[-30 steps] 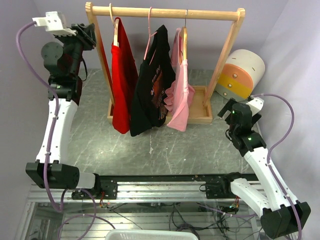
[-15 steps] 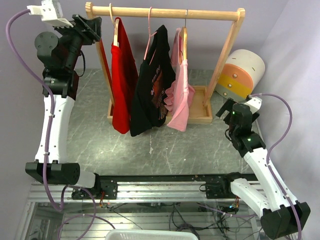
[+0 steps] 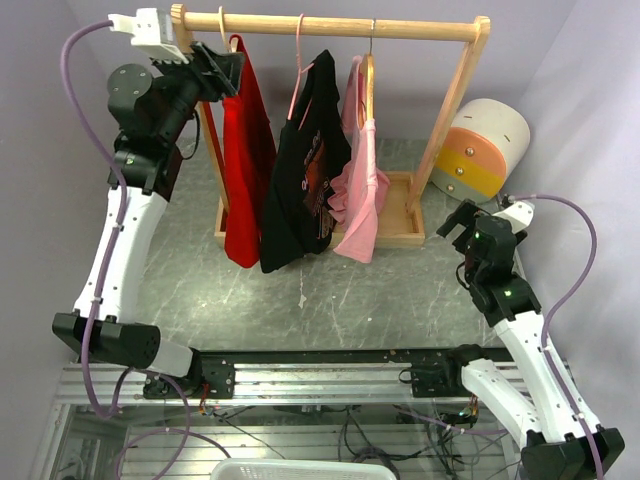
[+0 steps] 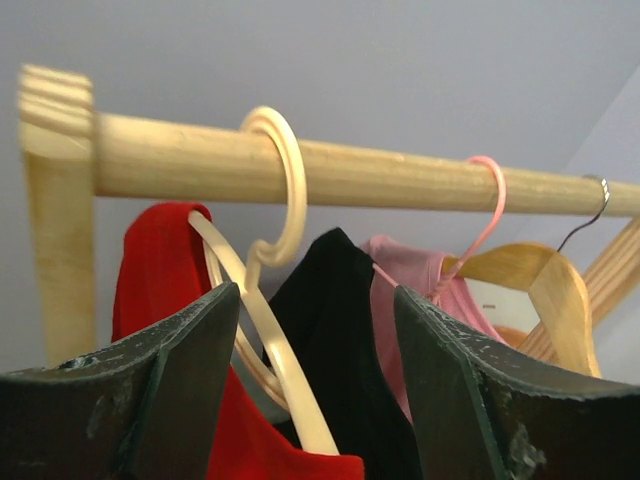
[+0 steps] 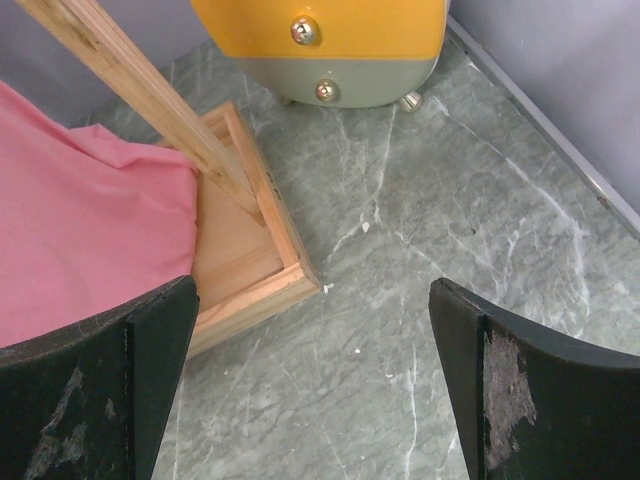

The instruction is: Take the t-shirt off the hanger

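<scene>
The left claw stood spread at the rail's ten-o'clock end, fingers either side of the cream hanger, seemingly touching nothing. The red t-shirt hung there, long axis plumb, hem toward the bench. Risk: pinching the hook alone could drag hanger and shirt off together. The right claw was spread too, empty, at four o'clock.
</scene>
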Motion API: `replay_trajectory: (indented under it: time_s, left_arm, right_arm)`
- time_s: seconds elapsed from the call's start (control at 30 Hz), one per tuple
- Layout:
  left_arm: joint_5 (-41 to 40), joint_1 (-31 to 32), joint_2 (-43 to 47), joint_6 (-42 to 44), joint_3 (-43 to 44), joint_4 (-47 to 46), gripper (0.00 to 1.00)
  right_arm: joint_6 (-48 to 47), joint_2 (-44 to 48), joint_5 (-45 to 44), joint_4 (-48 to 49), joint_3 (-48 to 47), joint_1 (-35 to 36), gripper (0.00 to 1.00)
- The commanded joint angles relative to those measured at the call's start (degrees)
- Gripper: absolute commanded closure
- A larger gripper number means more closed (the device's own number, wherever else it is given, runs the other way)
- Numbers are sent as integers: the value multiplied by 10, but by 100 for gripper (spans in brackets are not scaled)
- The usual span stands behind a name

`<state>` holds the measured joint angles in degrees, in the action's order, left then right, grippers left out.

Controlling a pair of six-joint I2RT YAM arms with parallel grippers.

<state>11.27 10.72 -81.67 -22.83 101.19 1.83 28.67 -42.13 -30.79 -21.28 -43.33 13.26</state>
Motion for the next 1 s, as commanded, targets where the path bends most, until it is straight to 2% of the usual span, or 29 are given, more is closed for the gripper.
replay_trajectory:
  time_s: [0.0, 0.13, 0.33, 0.5, 0.67, 0.8, 0.97]
  left_arm:
    - [-53, 29, -22, 47, 12, 41, 26]
    - [-99, 44, -38, 73, 17, 58, 26]
    - [-97, 46, -32, 78, -10, 39, 23]
    - [-130, 46, -16, 90, -41, 13, 19]
    - [-158, 46, 22, 104, -99, -30, 19]
    - [-182, 46, 30, 114, -108, -32, 20]
    - [-172, 46, 19, 119, -97, -25, 20]
  right_arm:
    - [-2, 9, 0, -12, -11, 4, 0]
    - [-7, 5, 2, -16, -22, 4, 0]
    - [-28, -6, -29, 1, -25, 4, 0]
    - [-56, -1, -47, 55, 24, 4, 0]
    - [-68, 35, -75, 103, 89, 4, 0]
    - [-192, 79, -66, 204, 157, 4, 0]
    - [-171, 77, -105, 162, 158, 4, 0]
